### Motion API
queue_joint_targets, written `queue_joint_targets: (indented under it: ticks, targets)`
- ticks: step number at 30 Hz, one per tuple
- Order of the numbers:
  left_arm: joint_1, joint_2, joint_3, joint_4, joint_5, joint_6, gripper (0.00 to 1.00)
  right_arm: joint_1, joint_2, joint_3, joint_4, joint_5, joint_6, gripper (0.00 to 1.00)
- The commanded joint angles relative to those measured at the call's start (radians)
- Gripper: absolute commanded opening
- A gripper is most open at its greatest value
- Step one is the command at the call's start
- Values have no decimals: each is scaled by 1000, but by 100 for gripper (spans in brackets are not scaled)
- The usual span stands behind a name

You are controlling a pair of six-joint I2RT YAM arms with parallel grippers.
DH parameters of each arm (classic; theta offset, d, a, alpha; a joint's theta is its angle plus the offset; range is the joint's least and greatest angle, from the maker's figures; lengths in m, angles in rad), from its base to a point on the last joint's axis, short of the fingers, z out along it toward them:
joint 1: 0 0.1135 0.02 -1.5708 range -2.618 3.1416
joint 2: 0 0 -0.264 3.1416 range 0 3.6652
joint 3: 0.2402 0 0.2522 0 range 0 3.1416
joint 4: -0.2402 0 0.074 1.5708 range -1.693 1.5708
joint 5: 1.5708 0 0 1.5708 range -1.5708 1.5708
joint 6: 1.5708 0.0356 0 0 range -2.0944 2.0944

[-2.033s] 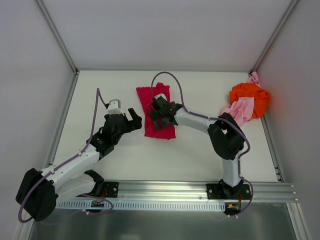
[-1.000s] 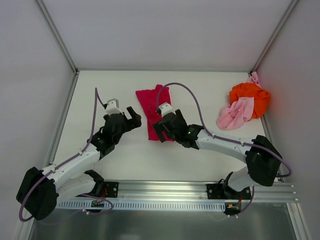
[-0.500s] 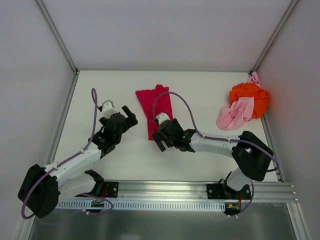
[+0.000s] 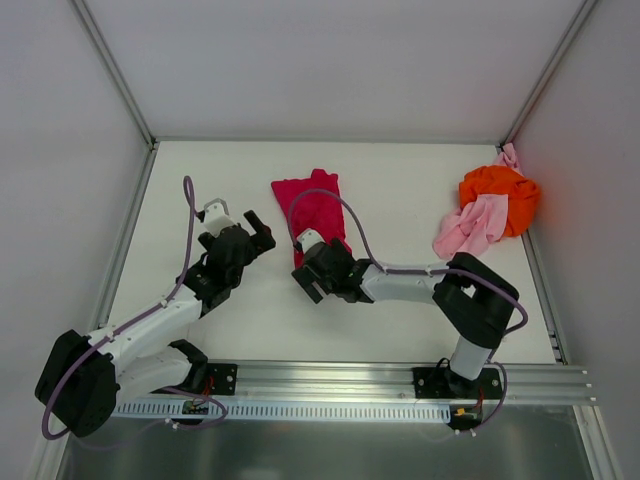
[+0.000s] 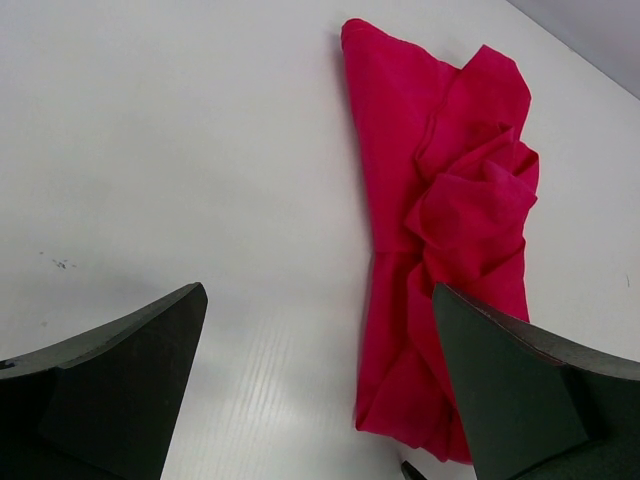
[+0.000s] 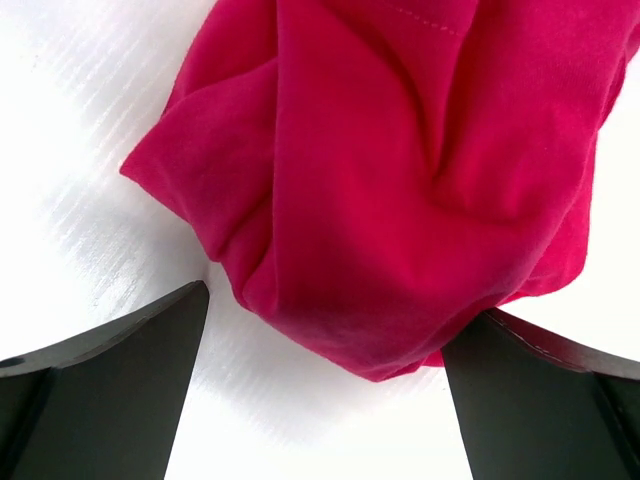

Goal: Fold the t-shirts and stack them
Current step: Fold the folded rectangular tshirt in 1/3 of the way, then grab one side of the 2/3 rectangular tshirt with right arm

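The crimson t-shirt (image 4: 312, 208) lies in a narrow rumpled strip at the middle of the white table (image 4: 400, 320). It also shows in the left wrist view (image 5: 445, 250) and fills the top of the right wrist view (image 6: 400, 170). My right gripper (image 4: 307, 277) is open and empty at the strip's near end, its jaws wide either side of the cloth's lower edge. My left gripper (image 4: 262, 233) is open and empty just left of the strip, not touching it. The orange t-shirt (image 4: 500, 195) and the pale pink t-shirt (image 4: 472, 225) lie bunched together at the far right.
Grey walls close the table in on the left, back and right. A metal rail (image 4: 400, 385) with both arm bases runs along the near edge. The right arm's purple cable (image 4: 345, 215) loops over the crimson cloth.
My right gripper has drawn back toward the near side along the crimson strip, from its middle to its near end. My left gripper has shifted slightly left and back.
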Motion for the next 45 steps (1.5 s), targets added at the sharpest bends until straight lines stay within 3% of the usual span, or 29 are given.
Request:
queue_joint_targets:
  ticks: [1, 9, 14, 18, 20, 24, 28, 33, 37, 45]
  targets:
    - [9, -25, -6, 42, -12, 29, 99, 21, -5, 26, 21, 76, -55, 100]
    - [9, -29, -10, 44, -2, 35, 99, 36, -51, 23, 69, 140, -131, 100]
    - [10, -37, -15, 42, -4, 42, 99, 7, 56, 78, 60, 96, -137, 96]
    - [9, -46, -24, 47, -7, 43, 99, -4, 107, 86, 75, 71, -115, 51]
    - [10, -52, -24, 42, -13, 46, 99, -7, 111, 78, 80, 73, -109, 42]
    - [10, -87, -35, 25, -33, 36, 99, -8, 79, 43, 87, 89, -89, 1]
    - [12, -153, -56, 15, -48, 23, 99, 3, -14, -38, 92, 123, -68, 1]
    - [12, -118, -36, 8, -30, 19, 99, 90, -167, -77, 15, 249, -56, 1]
    - [12, -71, -24, 25, -9, 17, 99, 176, -308, -74, -75, 356, -48, 1]
    - [12, -54, -29, 41, -2, 12, 99, 263, -398, -14, -143, 494, -117, 1]
